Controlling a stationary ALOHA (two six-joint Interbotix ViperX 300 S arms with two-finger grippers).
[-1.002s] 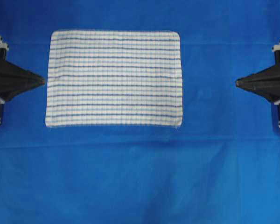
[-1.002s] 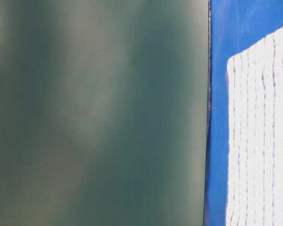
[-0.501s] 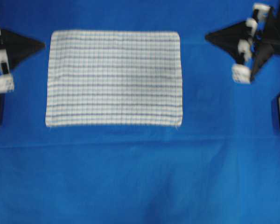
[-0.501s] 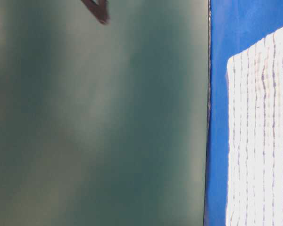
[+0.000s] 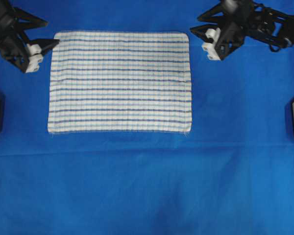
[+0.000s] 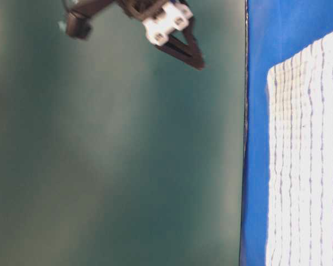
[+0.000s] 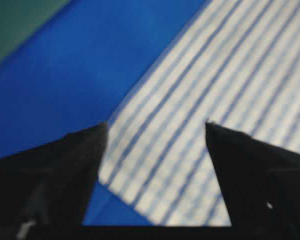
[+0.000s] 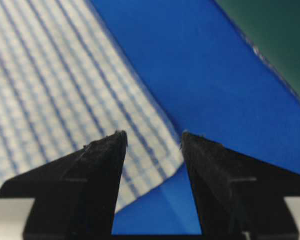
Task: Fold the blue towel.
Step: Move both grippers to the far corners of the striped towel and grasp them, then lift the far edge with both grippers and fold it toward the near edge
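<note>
So the bottom half of the overhead shot is just the big plain blue table cloth (image 5: 147, 186), a few soft wrinkles in it and that's about it. Moving up, the blue towel (image 5: 120, 82) (really white with thin dark and light blue stripes) is lying flat and fully spread out, a bit left of center in the upper half. Its long sides run left to right, and all four corners are showing.

Up at the top of the frame is where the arms are. The left gripper (image 5: 45, 34) sits in the upper left corner, just off the towel's top left corner, its fingers spread wide with nothing between them. From the left wrist cam you can see the two dark fingers (image 7: 65, 170) well apart with that towel corner (image 7: 200, 130) showing in the gap below them, kinda blurry though. The right gripper (image 5: 196, 25) is in the upper right, just beside the towel's top right corner, also released and holding nothing. The right wrist cam shows the towel's corner (image 8: 50, 100) sitting under the gap between its dark fingers (image 8: 100, 175). Can't tell from either view whether the tips actually touch the cloth.

The table-level view is mostly a blurry green backdrop (image 6: 116, 166), with one gripper poking in at the top left and a strip of the towel (image 6: 305, 166) down the right edge.
</note>
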